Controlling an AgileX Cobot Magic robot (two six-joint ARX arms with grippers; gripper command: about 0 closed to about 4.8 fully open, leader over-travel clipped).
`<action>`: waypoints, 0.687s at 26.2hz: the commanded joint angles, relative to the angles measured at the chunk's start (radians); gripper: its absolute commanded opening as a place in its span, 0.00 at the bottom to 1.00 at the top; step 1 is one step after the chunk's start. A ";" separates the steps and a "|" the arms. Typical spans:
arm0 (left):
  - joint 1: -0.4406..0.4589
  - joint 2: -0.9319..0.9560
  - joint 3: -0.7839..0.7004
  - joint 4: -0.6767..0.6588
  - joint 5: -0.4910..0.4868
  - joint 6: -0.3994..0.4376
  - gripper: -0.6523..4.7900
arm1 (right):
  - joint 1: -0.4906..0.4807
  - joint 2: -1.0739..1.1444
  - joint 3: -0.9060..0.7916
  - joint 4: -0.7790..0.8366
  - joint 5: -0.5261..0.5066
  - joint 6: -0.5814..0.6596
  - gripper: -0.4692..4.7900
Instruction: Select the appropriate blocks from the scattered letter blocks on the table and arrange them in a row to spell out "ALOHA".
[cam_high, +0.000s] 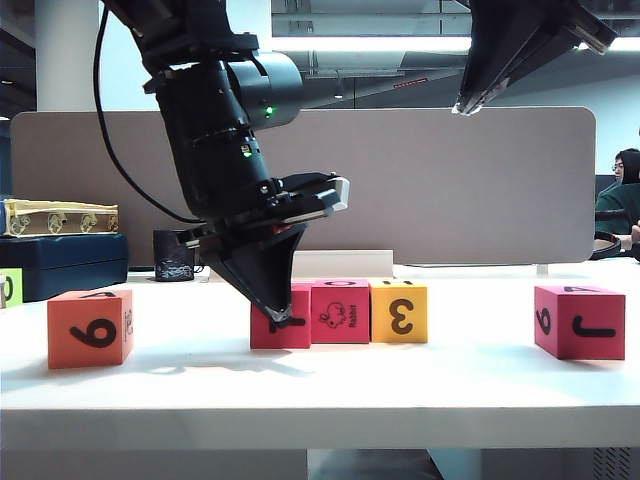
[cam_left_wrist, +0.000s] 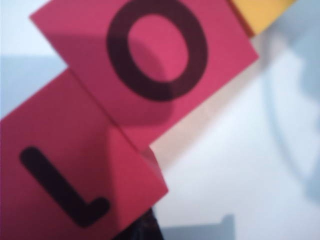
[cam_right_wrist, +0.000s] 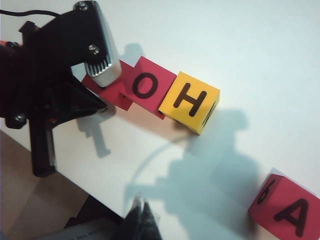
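Observation:
Three letter blocks stand in a row on the table (cam_high: 320, 400): a crimson L block (cam_high: 296, 325) (cam_left_wrist: 65, 170), a crimson O block (cam_high: 340, 311) (cam_left_wrist: 150, 55) (cam_right_wrist: 147, 85) and a yellow H block (cam_high: 399, 311) (cam_right_wrist: 190, 102). An orange block (cam_high: 90, 328) sits apart at the left. A crimson A block (cam_high: 580, 321) (cam_right_wrist: 290, 210) sits far right. My left gripper (cam_high: 272, 305) (cam_left_wrist: 137, 231) is shut and points down, its tip at the L block's front side. My right gripper (cam_high: 470, 105) (cam_right_wrist: 141, 220) hangs shut high over the table's right half, holding nothing.
A small lime-green block (cam_high: 8, 288) lies at the far left edge. Behind it are a dark blue case (cam_high: 60, 262) with a pale box (cam_high: 60, 217) on top, and a black cup (cam_high: 173, 256). A grey partition (cam_high: 450, 180) closes the back. A person (cam_high: 622, 195) sits far right.

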 joint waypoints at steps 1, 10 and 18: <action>-0.002 0.002 0.000 0.031 -0.004 -0.002 0.11 | 0.002 -0.002 0.002 0.007 0.009 -0.003 0.08; 0.000 0.003 0.000 0.069 -0.038 -0.002 0.11 | 0.002 -0.002 0.002 0.014 0.013 -0.003 0.08; 0.001 0.029 0.000 0.085 -0.044 -0.002 0.11 | 0.002 -0.002 0.002 0.027 0.020 -0.004 0.08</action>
